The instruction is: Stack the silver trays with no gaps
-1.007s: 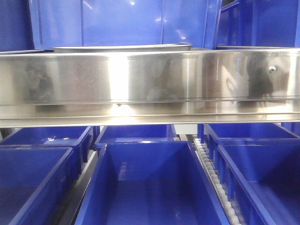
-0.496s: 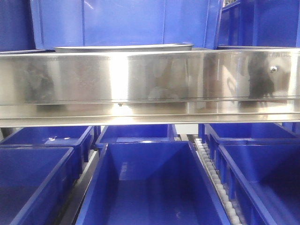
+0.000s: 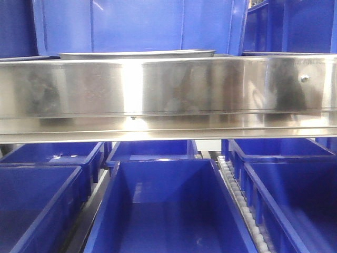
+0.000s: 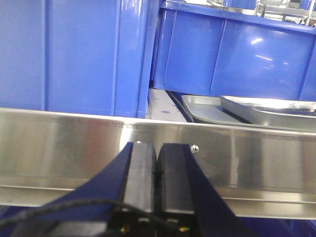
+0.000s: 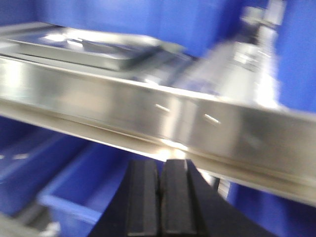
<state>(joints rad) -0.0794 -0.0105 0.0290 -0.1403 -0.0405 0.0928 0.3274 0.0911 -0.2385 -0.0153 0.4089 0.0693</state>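
Silver trays (image 4: 256, 109) lie on the shelf behind the steel rail, one resting tilted on another, right of centre in the left wrist view. The right wrist view shows them blurred at upper left (image 5: 89, 47). In the front view only a thin tray rim (image 3: 137, 54) shows above the rail. My left gripper (image 4: 157, 148) is shut and empty, in front of the rail and below the trays. My right gripper (image 5: 159, 165) is shut and empty, below the rail. Neither gripper shows in the front view.
A wide mirror-like steel rail (image 3: 168, 92) runs across the front of the shelf. Tall blue bins (image 4: 232, 49) stand behind the trays. Several open blue bins (image 3: 168, 205) sit on the lower level, with a white roller strip (image 3: 239, 203) between them.
The front view shifts only slightly, a small sideways wobble of the scene. The tray rim stays in place above the rail.
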